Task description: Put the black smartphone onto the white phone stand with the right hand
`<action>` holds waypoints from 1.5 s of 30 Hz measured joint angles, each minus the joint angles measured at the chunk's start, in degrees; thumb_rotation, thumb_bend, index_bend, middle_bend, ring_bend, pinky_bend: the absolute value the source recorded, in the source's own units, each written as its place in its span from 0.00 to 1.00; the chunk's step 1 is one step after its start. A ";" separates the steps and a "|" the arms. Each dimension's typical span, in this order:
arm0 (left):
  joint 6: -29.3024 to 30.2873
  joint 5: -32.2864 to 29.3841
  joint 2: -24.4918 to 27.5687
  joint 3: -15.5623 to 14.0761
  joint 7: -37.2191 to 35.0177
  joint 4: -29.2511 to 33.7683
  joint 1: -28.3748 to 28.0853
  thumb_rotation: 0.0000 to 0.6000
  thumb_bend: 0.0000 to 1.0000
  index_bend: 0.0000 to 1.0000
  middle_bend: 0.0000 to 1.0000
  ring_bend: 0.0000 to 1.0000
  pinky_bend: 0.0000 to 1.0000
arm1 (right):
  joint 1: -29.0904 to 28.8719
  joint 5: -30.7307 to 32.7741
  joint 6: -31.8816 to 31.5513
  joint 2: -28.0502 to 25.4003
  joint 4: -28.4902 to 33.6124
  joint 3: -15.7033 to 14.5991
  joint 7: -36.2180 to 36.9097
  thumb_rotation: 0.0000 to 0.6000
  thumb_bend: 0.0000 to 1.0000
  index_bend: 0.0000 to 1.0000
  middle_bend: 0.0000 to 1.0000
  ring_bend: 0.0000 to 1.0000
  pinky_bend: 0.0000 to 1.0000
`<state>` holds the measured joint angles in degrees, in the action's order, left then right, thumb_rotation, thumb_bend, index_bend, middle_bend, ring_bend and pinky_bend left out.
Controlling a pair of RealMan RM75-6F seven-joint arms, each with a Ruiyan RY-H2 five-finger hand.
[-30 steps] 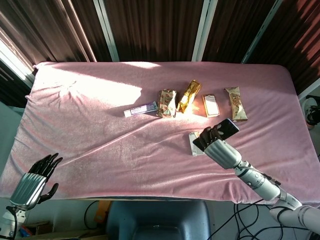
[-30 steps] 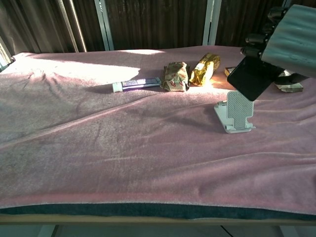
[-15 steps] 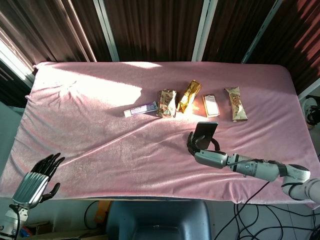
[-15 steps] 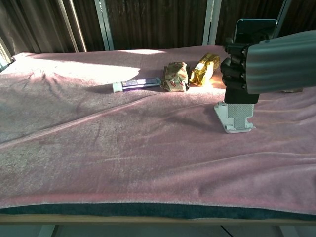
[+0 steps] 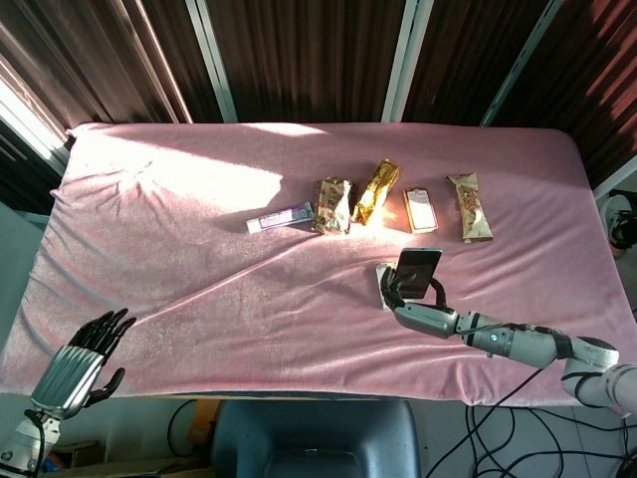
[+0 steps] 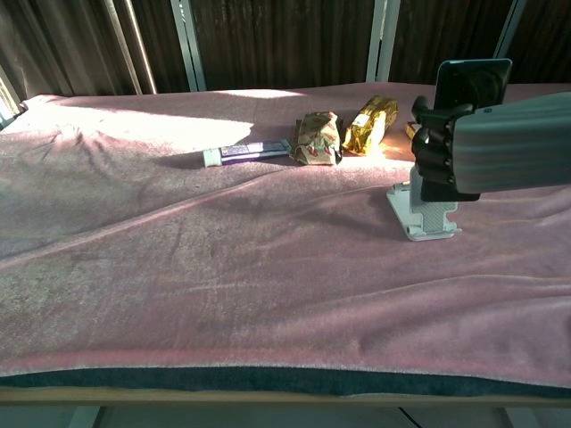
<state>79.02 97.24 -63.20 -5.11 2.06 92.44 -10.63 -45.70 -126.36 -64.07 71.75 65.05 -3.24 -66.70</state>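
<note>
— How far along are you?

— My right hand (image 6: 443,159) has its fingers wrapped round the flat black glass smartphone (image 6: 471,82), upright just above the small white plastic phone stand (image 6: 421,217). Lifting seems done; seating it and letting go remain.

— And the other?

— My left hand (image 5: 78,360) hangs off the pink cloth-covered table (image 5: 179,259), fingers spread, holding nothing.

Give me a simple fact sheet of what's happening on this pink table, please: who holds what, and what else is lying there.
right robot hand: holds the black smartphone upright, just above the white phone stand
left robot hand: holds nothing, fingers apart, at the near left edge of the table
phone on stand: not yet released
snacks: brown packet, gold packet, two more wrappers further right
other: purple tube
surface: pink cloth
</note>
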 measured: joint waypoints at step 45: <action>-1.55 -2.24 -2.66 0.37 6.66 0.28 0.05 1.00 0.41 0.00 0.00 0.00 0.15 | -0.64 0.83 1.69 8.23 -8.11 -1.64 0.80 1.00 0.27 0.49 0.65 0.62 0.38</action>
<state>77.47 95.00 -65.85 -4.74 8.72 92.72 -10.58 -46.34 -125.54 -62.38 79.97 56.94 -4.88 -65.90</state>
